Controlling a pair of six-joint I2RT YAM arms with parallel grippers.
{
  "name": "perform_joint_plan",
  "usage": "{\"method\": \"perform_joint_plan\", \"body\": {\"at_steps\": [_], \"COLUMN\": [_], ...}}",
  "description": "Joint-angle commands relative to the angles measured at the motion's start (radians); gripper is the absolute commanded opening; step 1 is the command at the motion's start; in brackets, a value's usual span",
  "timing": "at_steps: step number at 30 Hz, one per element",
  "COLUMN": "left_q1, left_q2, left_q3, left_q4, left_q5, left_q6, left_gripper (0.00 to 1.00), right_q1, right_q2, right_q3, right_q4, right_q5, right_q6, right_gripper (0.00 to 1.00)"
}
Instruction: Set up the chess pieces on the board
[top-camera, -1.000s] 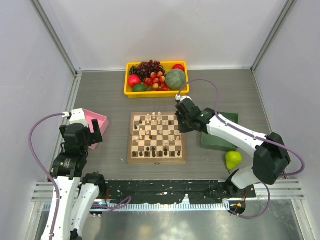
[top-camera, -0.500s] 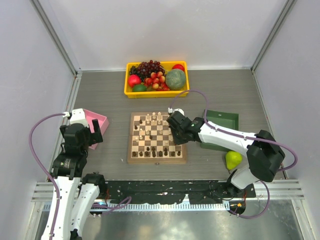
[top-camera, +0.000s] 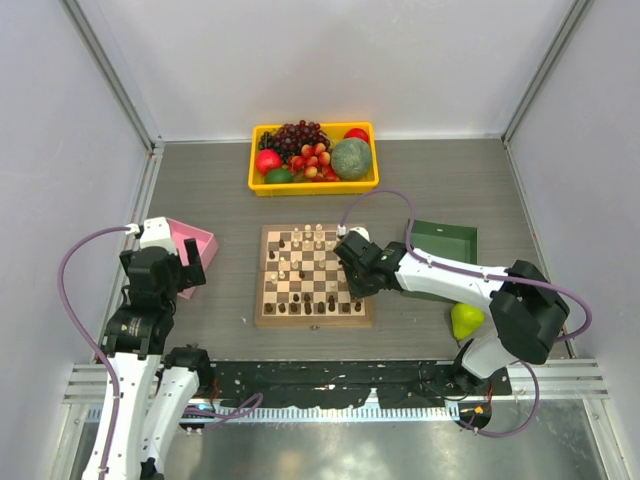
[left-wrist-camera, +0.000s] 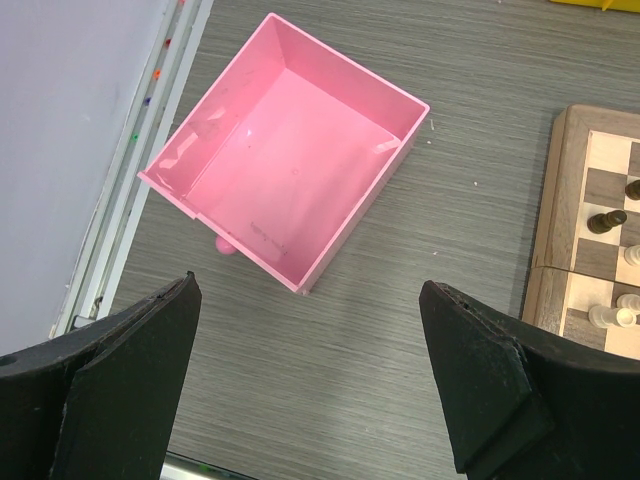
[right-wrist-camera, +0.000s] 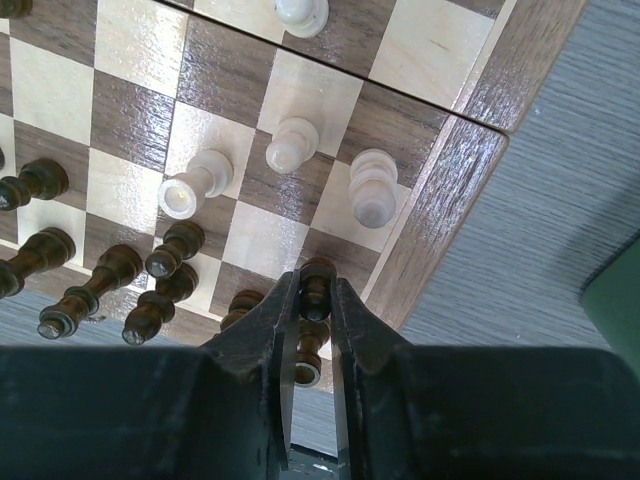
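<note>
Right pincer (right-wrist-camera: 315, 284) clamps a dark chess piece (right-wrist-camera: 317, 271) at the board's (right-wrist-camera: 440, 190) right edge; left pincer (left-wrist-camera: 308, 290) gapes wide, empty.

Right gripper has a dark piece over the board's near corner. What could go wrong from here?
The right gripper pinches the held dark piece between narrow fingers, so it may tip or slip on release. Beside the fingers, other dark pieces stand crowded; lowering or opening could topple them. The board's border is close, so the piece might land off its square.
</note>
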Motion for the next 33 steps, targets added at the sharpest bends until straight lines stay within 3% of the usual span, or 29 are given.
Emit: {"method": "perform_joint_plan", "body": {"at_steps": [1, 16, 33], "left_q1": [0.004, 0.004, 0.004], "left_q2": [0.005, 0.013, 0.015], "left_q3": [0.001, 0.001, 0.002], "left_q4": [0.041, 0.039, 0.039], "left_q5": [0.008, 0.012, 0.010], "left_q6": [-0.003, -0.003, -0.003], "left_gripper": [0.99, 0.99, 0.99], "right_q1": [0.005, 0.005, 0.005], "right_q2": [0.007, 0.025, 0.009], "right_q3": [-0.004, -0.002, 0.044], "right_q4": [0.035, 0.012, -0.020], "right_q5": [0.003, 0.023, 0.046], "right_q6": [0.016, 0.010, -0.021], "right_gripper": [0.21, 0.22, 0.33]}}
